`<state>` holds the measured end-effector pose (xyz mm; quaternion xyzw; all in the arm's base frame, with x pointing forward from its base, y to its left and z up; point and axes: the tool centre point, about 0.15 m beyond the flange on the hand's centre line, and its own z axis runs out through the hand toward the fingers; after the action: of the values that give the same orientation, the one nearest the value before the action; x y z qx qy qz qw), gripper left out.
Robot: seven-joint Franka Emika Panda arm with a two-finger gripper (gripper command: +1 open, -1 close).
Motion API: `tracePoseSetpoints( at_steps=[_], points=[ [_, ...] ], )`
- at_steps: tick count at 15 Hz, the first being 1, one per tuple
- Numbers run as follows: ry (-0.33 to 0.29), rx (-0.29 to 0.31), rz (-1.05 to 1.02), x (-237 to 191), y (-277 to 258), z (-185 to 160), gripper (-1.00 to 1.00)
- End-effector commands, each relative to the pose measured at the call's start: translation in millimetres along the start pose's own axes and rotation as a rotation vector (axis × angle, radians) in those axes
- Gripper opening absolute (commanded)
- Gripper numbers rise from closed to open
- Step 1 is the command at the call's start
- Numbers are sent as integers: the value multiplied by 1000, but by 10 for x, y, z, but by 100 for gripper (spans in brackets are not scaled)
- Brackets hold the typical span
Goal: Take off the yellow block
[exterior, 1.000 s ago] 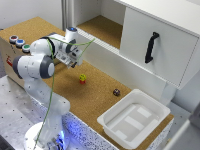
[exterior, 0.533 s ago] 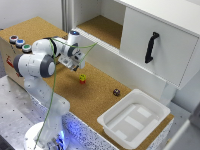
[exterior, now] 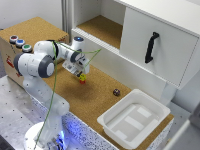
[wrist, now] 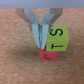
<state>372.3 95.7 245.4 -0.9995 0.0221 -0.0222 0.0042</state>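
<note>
The room is bright and evenly lit, with soft, faint shadows on the worktop [exterior: 102, 97]. The exterior view is a little blurry everywhere. A blue glow shows at the robot base [exterior: 60, 137]. The wrist view is soft too, and the fingers [wrist: 34, 27] look smeared.

A rough, matt cork surface [exterior: 100, 95] covers the table. Beside the pale, smooth metal-looking fingers [wrist: 33, 30] of the gripper [wrist: 41, 42], the yellow block [wrist: 56, 38] looks smooth and painted, with dark printed letters. Just below the jaws, the red block [wrist: 47, 55] looks matt. The white tray [exterior: 134, 120] is smooth, slightly glossy plastic.
</note>
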Motion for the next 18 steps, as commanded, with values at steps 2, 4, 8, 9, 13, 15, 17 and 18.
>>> tracePoseSetpoints(
  at_steps=[2, 4, 8, 9, 13, 15, 17, 18],
  points=[
    [144, -41, 208, -324, 1122, -330, -100],
    [159, -45, 205, -285, 1123, -399, -100],
    [135, -2, 144, -166, 826, -419, -100],
    [120, 25, 132, -143, 758, -420, 100],
    [108, 85, 65, -42, 265, -532, 100],
    [96, 117, 9, 0, -72, -542, 100],
    [73, 143, -27, 33, -309, -515, 100],
    [58, 140, -32, 43, -365, -480, 100]
  ],
)
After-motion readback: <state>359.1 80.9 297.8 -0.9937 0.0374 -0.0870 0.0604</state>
